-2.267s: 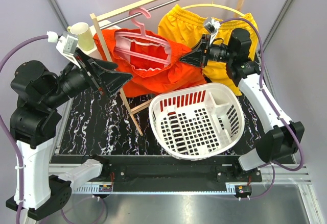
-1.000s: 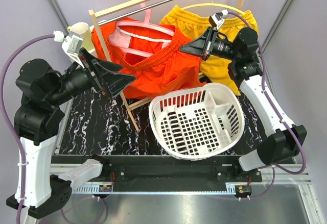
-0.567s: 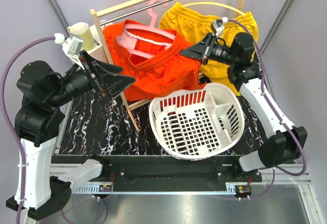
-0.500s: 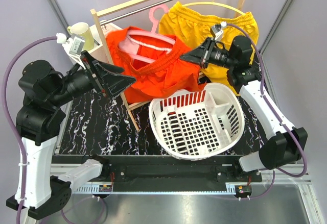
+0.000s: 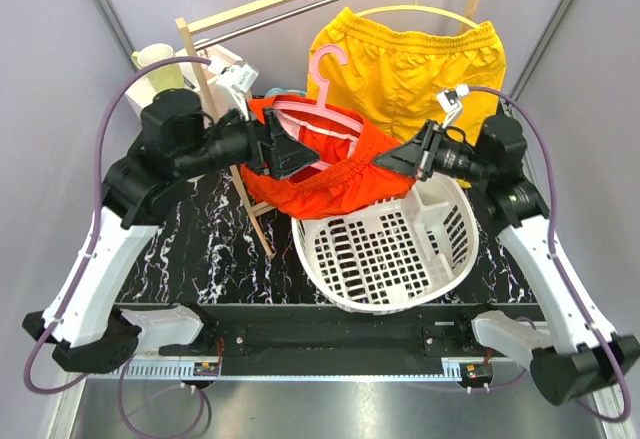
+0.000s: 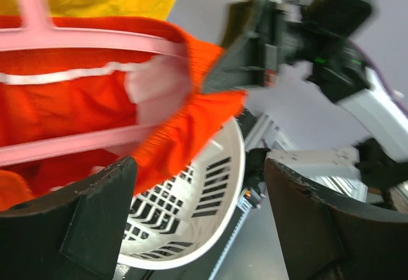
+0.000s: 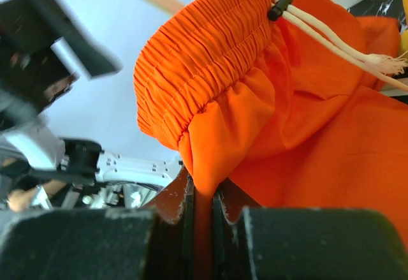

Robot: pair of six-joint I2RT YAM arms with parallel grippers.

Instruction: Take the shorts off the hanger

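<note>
Tightly between right jaws, waistband of orange shorts [image 5: 318, 185] over basket rim [image 5: 300, 241].

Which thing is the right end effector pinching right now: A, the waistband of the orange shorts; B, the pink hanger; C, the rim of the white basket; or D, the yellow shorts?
A: in the right wrist view, the right end effector is closed on the gathered elastic edge of the orange shorts, with the fabric squeezed between its jaws.
</note>
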